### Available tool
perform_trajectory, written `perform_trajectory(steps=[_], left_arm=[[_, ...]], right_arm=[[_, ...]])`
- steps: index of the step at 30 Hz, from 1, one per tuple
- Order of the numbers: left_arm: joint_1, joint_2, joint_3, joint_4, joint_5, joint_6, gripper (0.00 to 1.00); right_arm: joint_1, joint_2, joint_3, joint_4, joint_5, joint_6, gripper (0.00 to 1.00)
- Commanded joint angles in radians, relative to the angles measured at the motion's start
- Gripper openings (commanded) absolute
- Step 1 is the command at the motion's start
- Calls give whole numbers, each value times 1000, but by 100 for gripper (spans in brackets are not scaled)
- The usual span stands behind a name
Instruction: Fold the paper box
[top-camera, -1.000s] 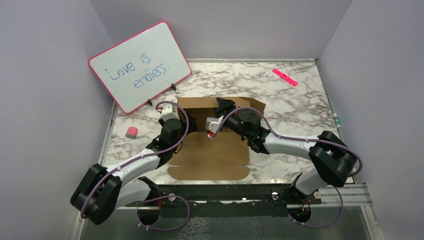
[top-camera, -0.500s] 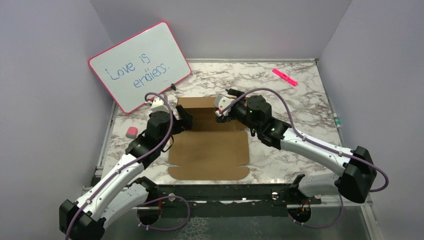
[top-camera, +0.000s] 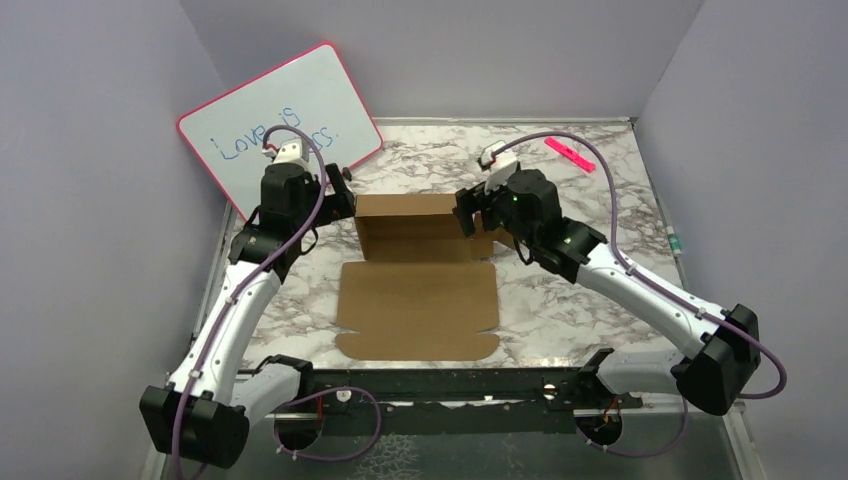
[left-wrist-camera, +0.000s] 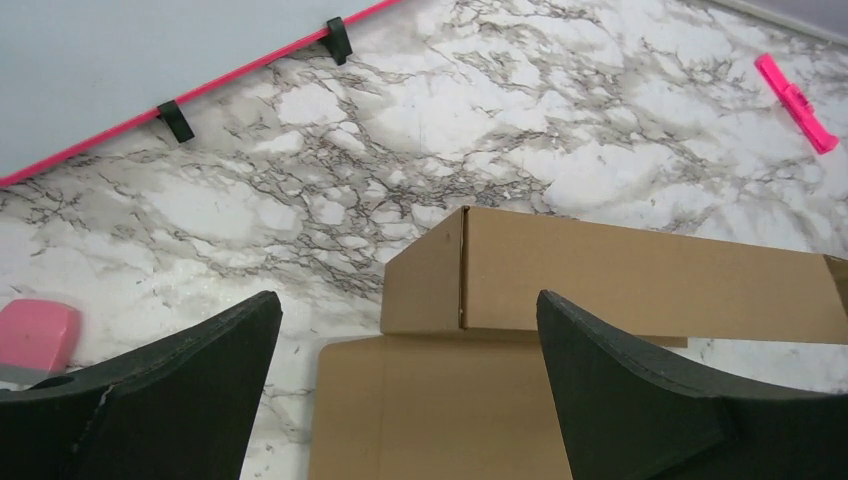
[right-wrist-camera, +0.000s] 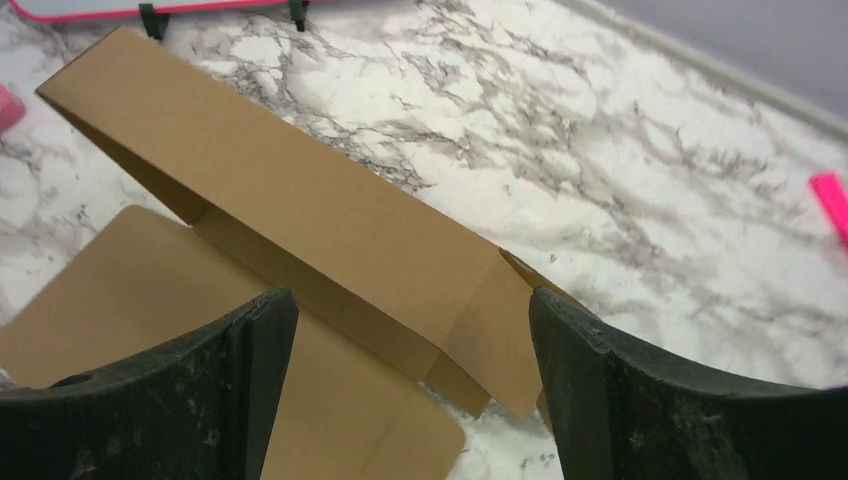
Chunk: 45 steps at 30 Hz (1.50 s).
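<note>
The plain brown cardboard paper box (top-camera: 418, 300) lies in the middle of the white-and-grey marble tabletop (top-camera: 610, 200), a little closer to the near edge than to the far one. Its large near panel is flat on the marble, with a rounded flap at the near side. Its far strip is folded up into a low wall, and short side flaps are bent towards the near edge at both ends. The left gripper (top-camera: 340, 200) hangs just beside the left end of this raised wall. In the left wrist view its two black fingers (left-wrist-camera: 160, 400) are spread wide apart and nothing is between them; the corner of the box (left-wrist-camera: 620, 270) is seen beyond the gap. The right gripper (top-camera: 470, 215) hangs just beside the right end of the wall, also with its jaws wide apart and holding nothing, and the folded wall (right-wrist-camera: 300, 220) shows between its fingers (right-wrist-camera: 650, 390). I cannot tell if either one touches the cardboard. A pink-framed whiteboard with blue handwriting (top-camera: 300, 110) leans at the far left corner. A pink box cutter (top-camera: 570, 154) lies near the far right corner, and a small pink eraser block (left-wrist-camera: 35, 335) lies near the left edge.
</note>
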Motion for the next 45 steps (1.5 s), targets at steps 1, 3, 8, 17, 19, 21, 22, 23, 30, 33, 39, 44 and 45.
perform_trajectory(steps=[1, 3, 8, 17, 19, 21, 22, 23, 30, 33, 39, 44, 45], left_arm=[[42, 94, 62, -22, 147, 109, 98], [44, 130, 71, -18, 156, 117, 98], [45, 175, 43, 23, 158, 120, 97], [47, 176, -21, 92, 160, 157, 95], [47, 177, -37, 104, 181, 161, 94], [46, 179, -53, 115, 214, 164, 94], [47, 180, -60, 121, 233, 163, 94], [46, 186, -66, 126, 254, 161, 93], [47, 192, -84, 141, 339, 157, 90], [48, 188, -86, 139, 334, 167, 90], [55, 149, -71, 116, 245, 190, 90], [55, 109, -31, 97, 197, 200, 90], [55, 105, -21, 92, 199, 196, 90]], right_arm=[[-73, -9, 24, -57, -68, 303, 91], [-100, -5, 21, -41, -77, 360, 91], [-130, 23, -3, 36, -76, 431, 90], [-139, 101, -44, 74, -124, 588, 79], [-141, 111, -62, 101, -154, 599, 76], [-142, 123, -76, 122, -192, 613, 73], [-141, 127, -81, 146, -197, 624, 71], [-142, 129, -87, 166, -221, 633, 69], [-151, 117, -157, 340, -307, 698, 56], [-161, 121, -175, 361, -328, 706, 56], [-184, 63, -175, 299, -334, 578, 70], [-193, -73, -182, 208, -237, 402, 80], [-196, -92, -181, 188, -218, 371, 81]])
